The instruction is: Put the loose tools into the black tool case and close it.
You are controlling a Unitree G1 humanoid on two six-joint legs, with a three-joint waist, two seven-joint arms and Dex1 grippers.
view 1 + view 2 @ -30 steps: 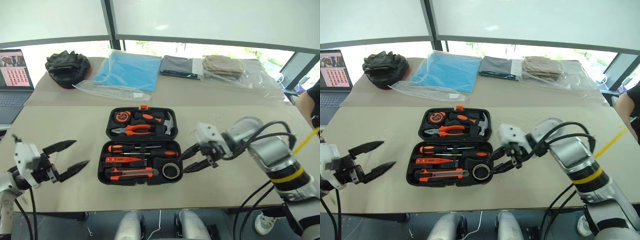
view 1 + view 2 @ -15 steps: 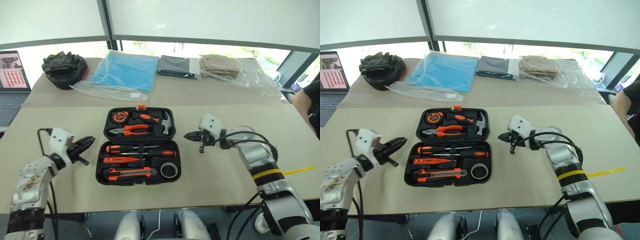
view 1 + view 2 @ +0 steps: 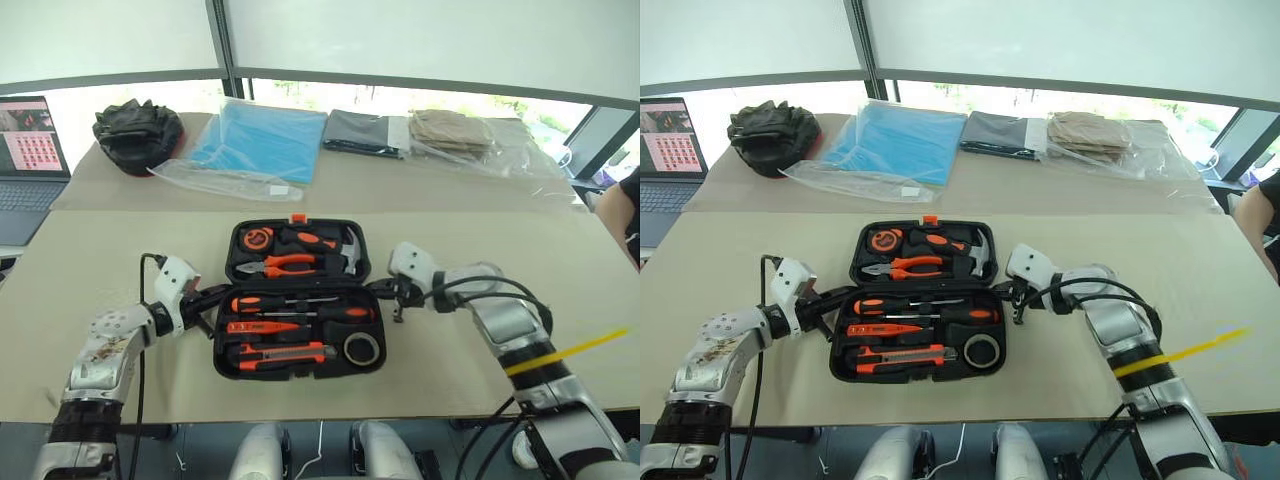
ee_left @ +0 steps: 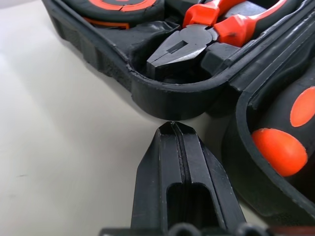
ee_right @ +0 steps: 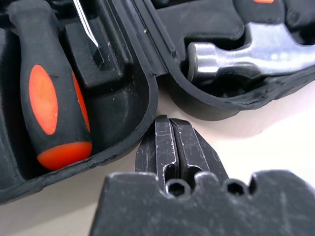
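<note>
Both eye views look down from above the table's (image 3: 120, 250) near edge. Each wrist view sits close at the case's (image 3: 300, 300) hinge, from opposite ends.

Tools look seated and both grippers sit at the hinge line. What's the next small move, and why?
Probably slide both shut grippers, left and right, under the far half of the black tool case and start lifting it over, since the tools lie in their slots and the case is open flat.

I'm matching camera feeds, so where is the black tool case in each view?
Left eye view: black tool case, open, mid-table.
Right eye view: likewise mid-table.
Left wrist view: its wall beyond the shut jaws of the left gripper.
Right wrist view: its wall beyond the shut jaws of the right gripper.
Shared landmark: hinge seam between its halves.
</note>
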